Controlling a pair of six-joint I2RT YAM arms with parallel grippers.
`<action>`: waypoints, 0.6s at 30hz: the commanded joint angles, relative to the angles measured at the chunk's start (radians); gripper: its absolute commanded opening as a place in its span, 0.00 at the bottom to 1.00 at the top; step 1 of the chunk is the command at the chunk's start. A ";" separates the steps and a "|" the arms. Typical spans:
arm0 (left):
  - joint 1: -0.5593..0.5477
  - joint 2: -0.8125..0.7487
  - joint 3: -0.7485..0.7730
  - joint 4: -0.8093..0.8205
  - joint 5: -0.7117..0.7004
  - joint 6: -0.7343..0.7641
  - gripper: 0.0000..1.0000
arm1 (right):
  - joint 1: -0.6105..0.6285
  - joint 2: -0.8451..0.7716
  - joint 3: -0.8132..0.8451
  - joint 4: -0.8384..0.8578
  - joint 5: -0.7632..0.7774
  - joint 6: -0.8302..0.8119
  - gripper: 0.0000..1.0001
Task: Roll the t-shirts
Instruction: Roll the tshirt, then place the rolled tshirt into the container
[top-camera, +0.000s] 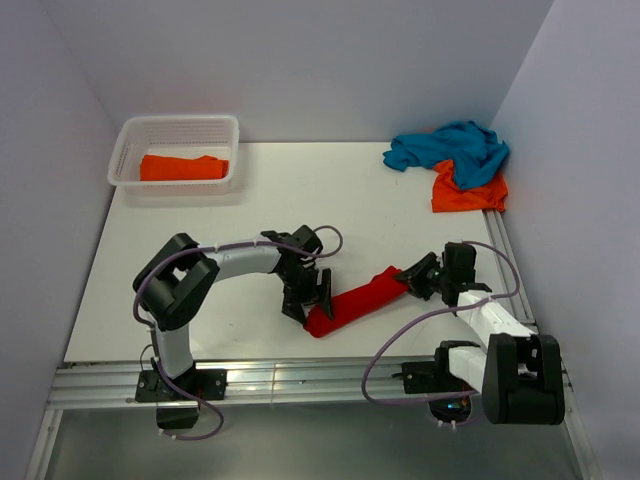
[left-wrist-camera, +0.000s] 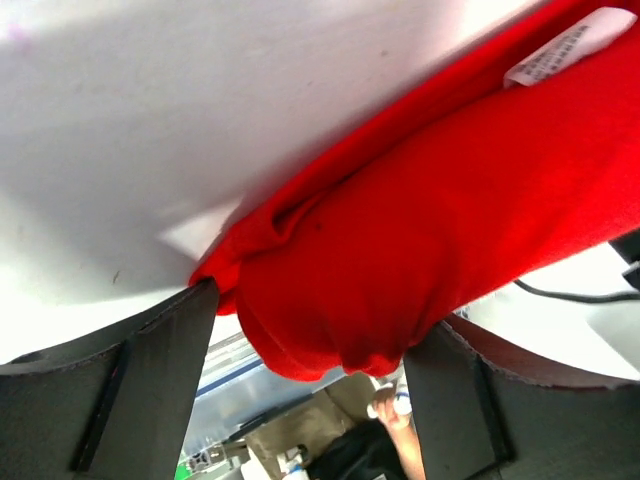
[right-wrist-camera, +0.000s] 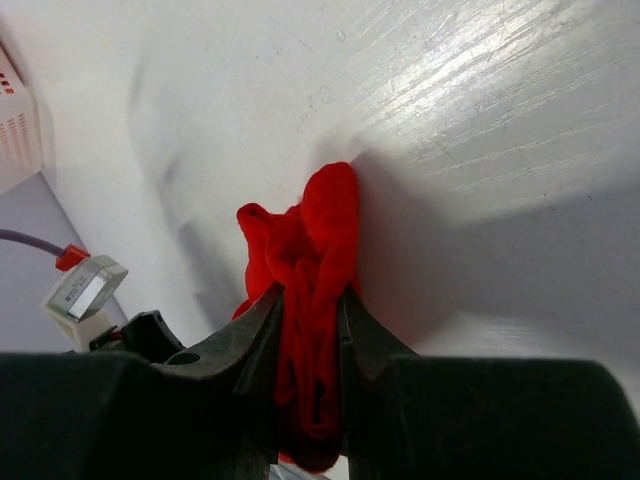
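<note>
The table carries everything. Taking the white basket as the mark, a rolled orange t-shirt lies inside it. A teal t-shirt and a loose orange t-shirt are heaped far to its right by the wall. The red t-shirt lies as a long roll well in front of the basket and to its right. That roll should be light, soft and limp (cotton sags and unwinds when not held), so I judge it best taken at both ends, through its whole thickness. Both arms reach low with elbows bent, wrists turned toward each other. The right gripper pinches the end farther from the basket, cloth bunched between its fingers. The left gripper straddles the nearer end with jaws spread, apparently not squeezing. A white label shows on the cloth
</note>
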 joint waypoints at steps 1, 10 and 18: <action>-0.033 0.008 -0.060 -0.203 -0.239 -0.031 0.79 | -0.017 -0.035 0.001 0.038 0.081 -0.015 0.00; -0.143 0.068 0.100 -0.400 -0.495 -0.114 0.78 | -0.017 -0.058 -0.002 0.026 0.068 -0.021 0.00; -0.182 0.091 0.083 -0.364 -0.467 -0.169 0.78 | -0.017 -0.075 -0.001 0.003 0.061 -0.036 0.00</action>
